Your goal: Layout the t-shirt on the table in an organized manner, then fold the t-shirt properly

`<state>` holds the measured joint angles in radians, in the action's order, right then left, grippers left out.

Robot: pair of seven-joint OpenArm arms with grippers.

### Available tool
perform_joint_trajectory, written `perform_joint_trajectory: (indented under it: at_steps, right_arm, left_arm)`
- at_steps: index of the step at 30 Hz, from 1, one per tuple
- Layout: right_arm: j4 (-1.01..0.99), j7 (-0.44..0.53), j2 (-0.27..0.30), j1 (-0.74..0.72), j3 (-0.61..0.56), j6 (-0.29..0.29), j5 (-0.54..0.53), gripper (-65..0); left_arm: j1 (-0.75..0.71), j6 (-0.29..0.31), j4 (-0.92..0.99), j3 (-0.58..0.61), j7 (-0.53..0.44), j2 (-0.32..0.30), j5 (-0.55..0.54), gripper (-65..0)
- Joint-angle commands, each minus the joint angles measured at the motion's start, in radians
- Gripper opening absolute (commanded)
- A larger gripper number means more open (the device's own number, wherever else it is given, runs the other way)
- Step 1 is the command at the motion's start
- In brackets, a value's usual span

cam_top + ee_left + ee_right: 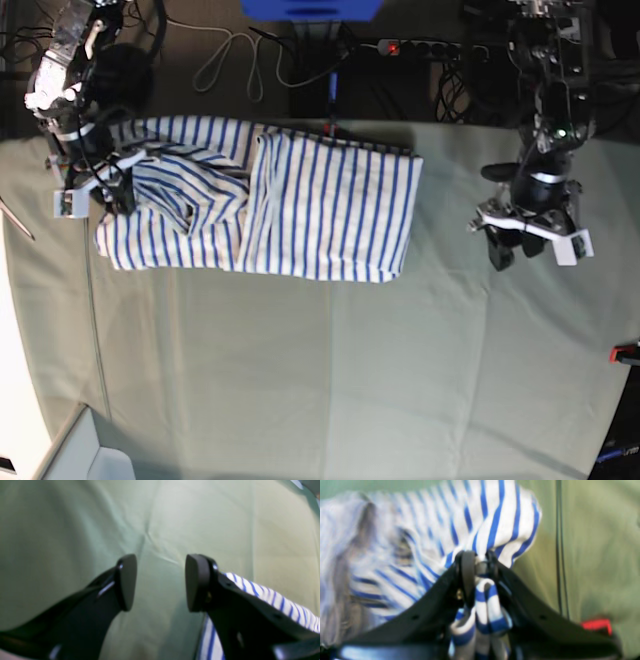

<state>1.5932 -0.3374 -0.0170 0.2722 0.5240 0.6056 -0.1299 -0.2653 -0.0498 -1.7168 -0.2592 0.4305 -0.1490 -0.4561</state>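
Lying bunched along the far edge of the table (pixel 320 380), the t-shirt (pixel 330 205) — long axis running side to side in the base view, rumpled end toward the right gripper (pixel 478 566), clamping a fold of striped cloth there. Hanging spread and empty just off the smoother end, the left gripper (pixel 161 582) — close to that free edge, judging by both views.

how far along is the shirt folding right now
Well along. Done: the t-shirt is on the table, its right half in the base view fairly flat. In hand: the right gripper is shut on a bunch of fabric at the crumpled end, while the left gripper hangs open off the shirt. Left: smoothing that end, then the rest of the folding.
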Motion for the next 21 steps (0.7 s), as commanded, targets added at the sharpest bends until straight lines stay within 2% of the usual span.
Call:
perform_joint_trajectory:
  at_steps: [1,5,8,14,21]
  right_arm:
    - [0.042,0.024,-0.002,0.012,0.003,0.007,-0.014,-65.0]
    - [0.129,0.022,-0.042,0.031,-0.002,0.007,-0.012,-65.0]
    - [0.194,0.022,-0.045,0.062,-0.052,0.007,-0.012,-65.0]
    - [0.295,0.022,-0.045,0.123,-0.249,0.007,-0.012,-65.0]
    - [0.307,0.021,-0.042,0.115,-0.448,0.003,-0.011,-65.0]
  left_arm:
    - [0.005,0.006,-0.022,-0.012,-0.023,-0.005,-0.002,-33.8]
    - [-0.005,0.006,-0.022,-0.045,-0.023,-0.005,-0.002,-33.8]
    - [-0.005,0.006,-0.022,-0.067,-0.023,-0.005,-0.002,-33.8]
    - [-0.005,0.006,-0.022,-0.096,-0.023,-0.005,-0.002,-33.8]
    - [-0.038,0.006,-0.028,-0.122,-0.026,-0.013,-0.002,-33.8]
